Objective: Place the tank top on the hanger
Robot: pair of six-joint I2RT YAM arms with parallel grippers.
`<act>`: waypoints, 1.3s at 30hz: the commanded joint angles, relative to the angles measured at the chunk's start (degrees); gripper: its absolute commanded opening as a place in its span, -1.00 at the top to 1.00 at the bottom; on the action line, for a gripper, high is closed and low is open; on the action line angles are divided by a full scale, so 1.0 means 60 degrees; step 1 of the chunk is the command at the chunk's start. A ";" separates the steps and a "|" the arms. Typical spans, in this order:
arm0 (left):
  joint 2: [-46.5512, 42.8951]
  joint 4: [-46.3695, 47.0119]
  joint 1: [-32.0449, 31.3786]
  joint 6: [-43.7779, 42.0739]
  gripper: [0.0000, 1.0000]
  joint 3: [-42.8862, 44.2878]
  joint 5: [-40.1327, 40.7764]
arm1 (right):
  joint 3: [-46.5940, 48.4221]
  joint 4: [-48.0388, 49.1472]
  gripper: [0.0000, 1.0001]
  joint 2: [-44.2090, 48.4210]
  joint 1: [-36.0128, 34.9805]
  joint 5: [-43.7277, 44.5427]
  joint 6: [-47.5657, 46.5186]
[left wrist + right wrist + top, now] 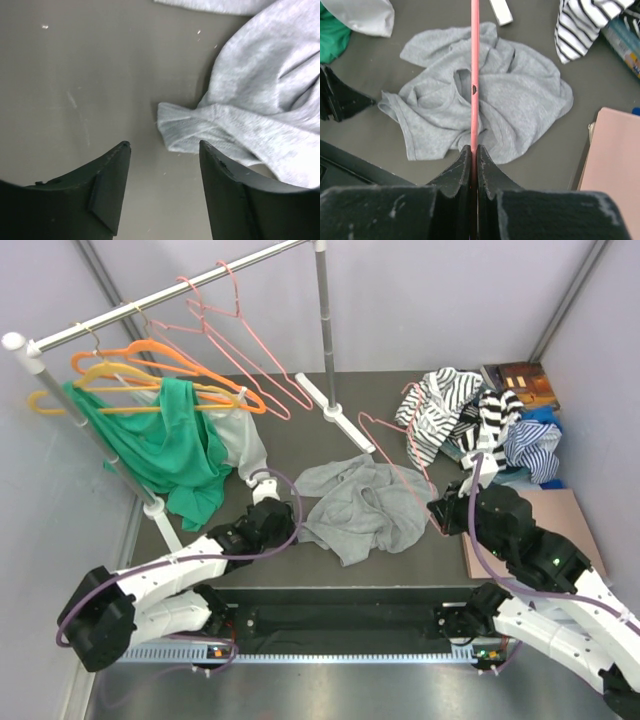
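Note:
The grey tank top (365, 505) lies crumpled on the dark table, also in the right wrist view (485, 112) and the left wrist view (260, 105). My right gripper (474, 150) is shut on the thin pink wire hanger (474, 65), whose wire runs out over the top. In the top view the hanger (385, 445) slants from my right gripper (440, 512) across the top's right side. My left gripper (162, 147) is open and empty just above the table, with a folded strap end (185, 127) right before its fingertips. It sits at the top's left edge (292, 525).
A clothes rail (170, 290) at the back left carries pink, orange and yellow hangers, a green garment (165, 445) and a pale one (240, 440). Striped clothes (465, 415) are piled at the back right. A pink board (525, 530) lies at the right.

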State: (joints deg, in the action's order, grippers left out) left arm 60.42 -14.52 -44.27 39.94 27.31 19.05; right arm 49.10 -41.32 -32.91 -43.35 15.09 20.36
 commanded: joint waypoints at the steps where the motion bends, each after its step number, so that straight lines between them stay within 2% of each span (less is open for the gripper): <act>1: 0.0211 0.1000 0.0069 0.0506 -0.22 -0.0055 -0.0025 | -0.0054 0.0163 1.00 0.0196 -0.0099 -0.0113 0.0269; 4: 0.0504 0.0941 0.0069 0.0433 -0.12 -0.0040 -0.0171 | -0.0068 0.0178 1.00 0.0299 -0.0099 -0.0069 0.0254; 11: 0.0842 0.1395 0.0113 0.0681 -0.12 0.0135 -0.0099 | -0.0258 0.0266 1.00 0.0240 -0.0099 -0.0098 0.0254; 18: 0.0769 0.1409 0.0128 0.2071 -0.20 0.0121 0.0839 | -0.0551 0.0397 1.00 0.0255 -0.0099 -0.0142 0.0269; 24: 0.1501 0.2039 0.0230 0.2322 -0.23 0.0121 0.0708 | -0.0669 0.0602 1.00 0.0182 -0.0099 -0.0289 0.0254; 32: 0.2614 0.3035 0.0245 0.2556 -0.15 0.0297 0.0693 | -0.1006 0.0719 1.00 0.0240 -0.0099 -0.0347 0.0254; 35: 0.2820 0.3358 0.0245 0.2630 -0.07 0.0341 0.0575 | -0.1006 0.0705 1.00 0.0255 -0.0099 -0.0347 0.0240; 38: 0.2966 0.3490 0.0245 0.2601 0.22 0.0399 0.0488 | -0.0991 0.0720 1.00 0.0284 -0.0099 -0.0347 0.0240; 39: 0.2981 0.3562 0.0245 0.2514 0.41 0.0370 0.0429 | -0.1006 0.0705 1.00 0.0270 -0.0099 -0.0347 0.0240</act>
State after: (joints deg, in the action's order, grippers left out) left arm 77.38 3.16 -42.98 54.89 28.14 22.74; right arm 42.72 -40.21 -31.83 -43.38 13.13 21.28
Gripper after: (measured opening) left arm 0.428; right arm 0.020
